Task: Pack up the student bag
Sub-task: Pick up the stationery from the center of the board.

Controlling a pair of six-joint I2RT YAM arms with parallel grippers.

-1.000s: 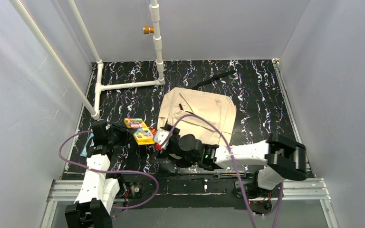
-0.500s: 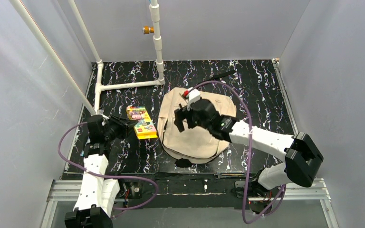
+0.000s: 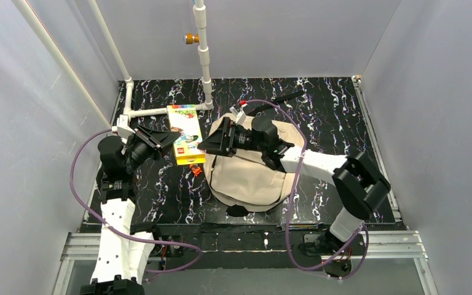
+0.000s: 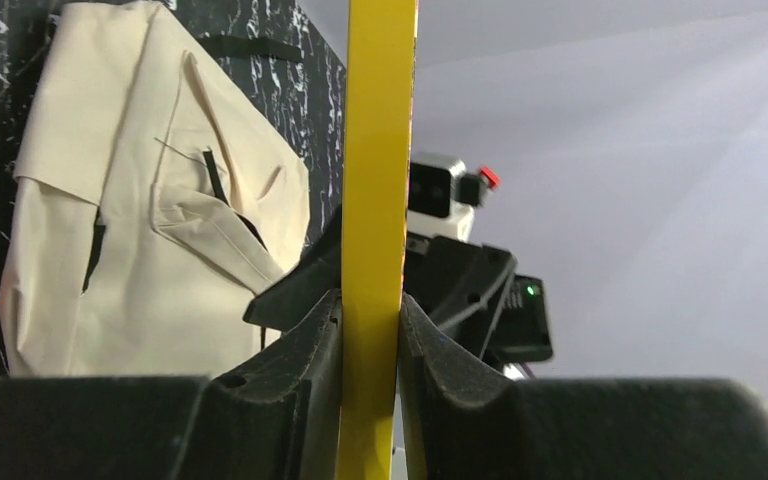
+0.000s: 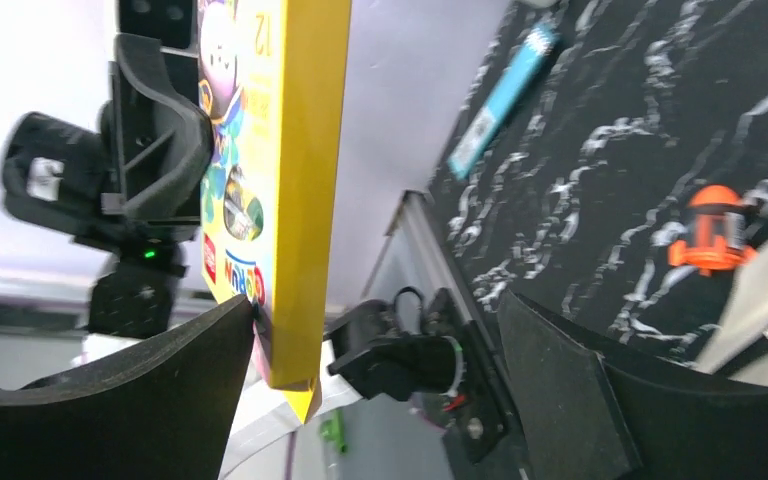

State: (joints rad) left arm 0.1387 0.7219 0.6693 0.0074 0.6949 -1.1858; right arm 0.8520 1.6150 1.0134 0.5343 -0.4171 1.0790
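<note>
Lifting clear of the worktop (image 3: 332, 117), the yellow book (image 3: 184, 132) that lay flat earlier is now held on edge in the air, clamped between the left fingers (image 4: 305, 350). The right fingers (image 5: 160, 390), spread wide and empty, have swung from above the student bag (image 3: 252, 178) to beside the book, so packing seems to be only starting. The bag, soft beige fabric with black zips, lies flat mid-worktop, and whether it is open cannot be told.
</note>
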